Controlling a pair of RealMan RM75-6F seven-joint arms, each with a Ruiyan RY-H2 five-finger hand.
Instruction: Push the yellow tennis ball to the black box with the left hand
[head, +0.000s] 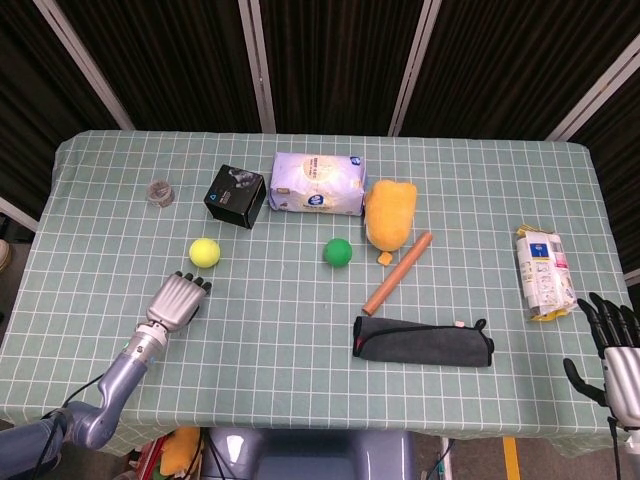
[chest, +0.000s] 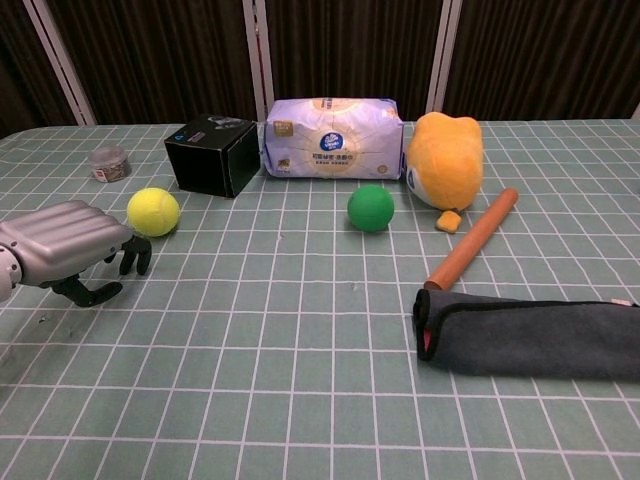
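The yellow tennis ball (head: 204, 251) lies on the checked cloth, a short way in front of the black box (head: 236, 196) and not touching it. In the chest view the tennis ball (chest: 153, 212) sits just left of and nearer than the black box (chest: 212, 155). My left hand (head: 180, 300) is in front of the ball, a small gap away, holding nothing. The same left hand (chest: 75, 245) shows palm down, its fingers bent toward the table and the thumb apart from them. My right hand (head: 612, 345) hangs off the table's near right corner, fingers spread and empty.
A tissue pack (head: 318, 184) stands right of the box, with a yellow plush (head: 390, 213), a green ball (head: 338, 252) and a wooden stick (head: 398, 272) beyond. A dark folded cloth (head: 423, 340), a snack packet (head: 541, 272) and a small jar (head: 159, 192) also lie around.
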